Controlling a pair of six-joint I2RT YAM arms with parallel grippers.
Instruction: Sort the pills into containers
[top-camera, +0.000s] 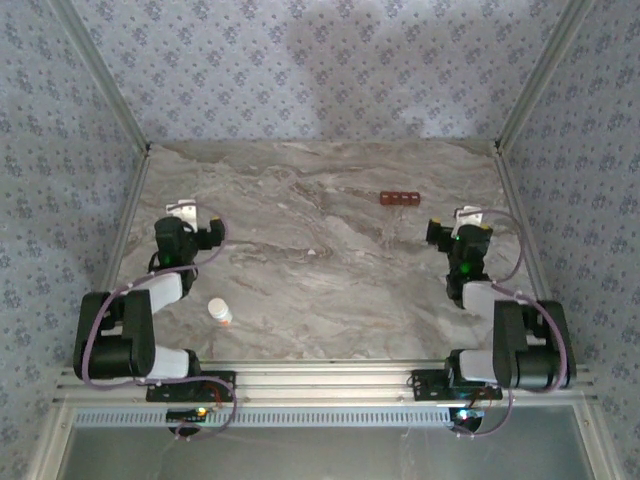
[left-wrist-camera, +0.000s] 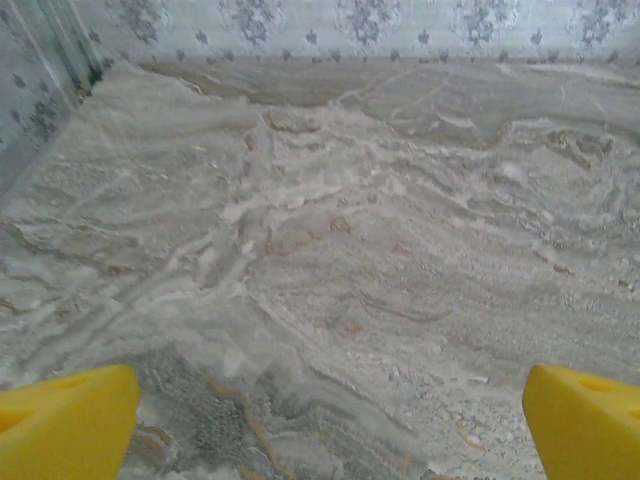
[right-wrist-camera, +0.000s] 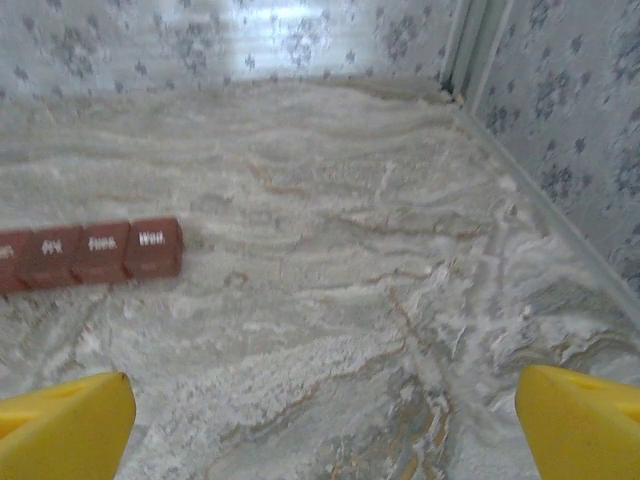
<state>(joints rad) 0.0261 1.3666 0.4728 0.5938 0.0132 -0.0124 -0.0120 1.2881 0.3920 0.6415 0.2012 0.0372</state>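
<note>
Gaping wide: L gripper (left-wrist-camera: 325, 425) & R gripper (right-wrist-camera: 322, 425) above veined marble tabletop (top-camera: 300, 265); boxy red-brown 4-cell containers (right-wrist-camera: 90, 253).

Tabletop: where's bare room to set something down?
Largest bare patch: mid-table marble, bordered by the red-brown compartment strip, the white bottle, the left end effector and the right end effector. Also bare: the band from the strip to the back wall. Tightest: between strip and right end effector.

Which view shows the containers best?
Right wrist: the containers lie close, with the white markings on top plain to see, though the left end runs off the frame. Top external has all four containers whole, but small and far, without detail.
</note>
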